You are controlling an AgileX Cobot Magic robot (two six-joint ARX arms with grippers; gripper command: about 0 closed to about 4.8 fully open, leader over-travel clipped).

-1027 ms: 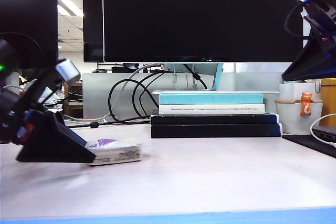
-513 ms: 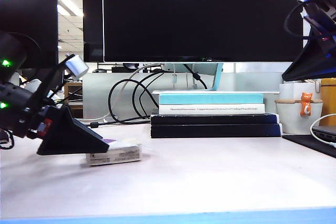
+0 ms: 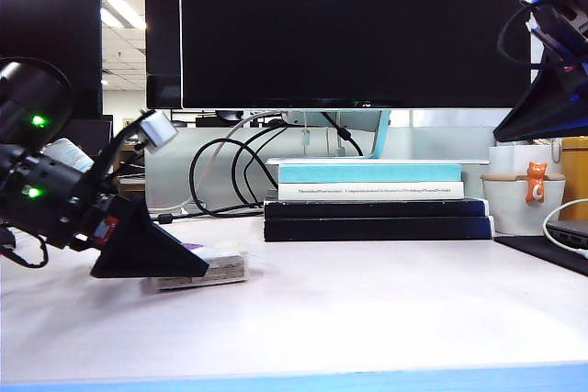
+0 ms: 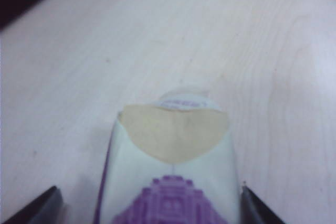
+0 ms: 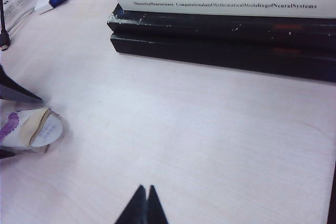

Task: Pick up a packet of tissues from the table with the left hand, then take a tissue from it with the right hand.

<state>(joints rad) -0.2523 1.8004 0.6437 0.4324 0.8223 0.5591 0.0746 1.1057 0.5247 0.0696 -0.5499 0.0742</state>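
Black wedge hands (image 3: pixel 152 250), green lights, cables

Left gripper (image 3: pixel 188 268) now further right, open fingers apparently straddling the packet of tissues (image 3: pixel 216 267).

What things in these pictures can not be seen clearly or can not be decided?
- Exterior view: the left gripper covers part of the packet of tissues, so contact cannot be judged.
- Left wrist view: the fingertips are cut off by the picture's edge; the packet lies between them, partly cropped.
- Right wrist view: the right gripper is shut above the table; the left fingers and half the packet are cropped.
- The packet's side print is too small.
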